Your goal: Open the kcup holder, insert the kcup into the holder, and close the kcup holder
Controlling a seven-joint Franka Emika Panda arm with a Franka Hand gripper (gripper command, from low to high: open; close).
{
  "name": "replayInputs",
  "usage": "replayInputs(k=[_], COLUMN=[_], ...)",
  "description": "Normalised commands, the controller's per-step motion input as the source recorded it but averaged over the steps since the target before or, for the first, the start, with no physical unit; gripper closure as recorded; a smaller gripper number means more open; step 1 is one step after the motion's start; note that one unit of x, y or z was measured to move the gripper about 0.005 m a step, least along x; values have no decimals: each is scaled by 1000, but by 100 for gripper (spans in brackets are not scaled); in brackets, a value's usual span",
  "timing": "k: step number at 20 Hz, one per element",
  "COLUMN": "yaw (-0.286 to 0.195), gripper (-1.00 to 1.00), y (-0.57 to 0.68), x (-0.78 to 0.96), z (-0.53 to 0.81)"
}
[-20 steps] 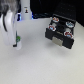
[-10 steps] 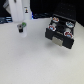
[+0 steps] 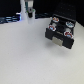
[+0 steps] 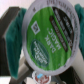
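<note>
Gripper (image 3: 28, 19) holds the kcup (image 4: 49, 36) tight near the surface's far edge; your open kcup holder (image 3: 61, 31) sits off toward the exterior view's right.

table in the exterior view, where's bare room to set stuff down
The white table is bare across the near side and the exterior view's left, up to the gripper. It is crowded only at the exterior view's right, where the kcup holder stands open with pods in its slots.
</note>
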Motion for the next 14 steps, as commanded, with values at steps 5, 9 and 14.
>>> replayInputs(k=[5,9,14], yaw=[12,16,15], gripper=[100,100,100], y=[644,636,640], x=[65,36,74], z=[237,265,261])
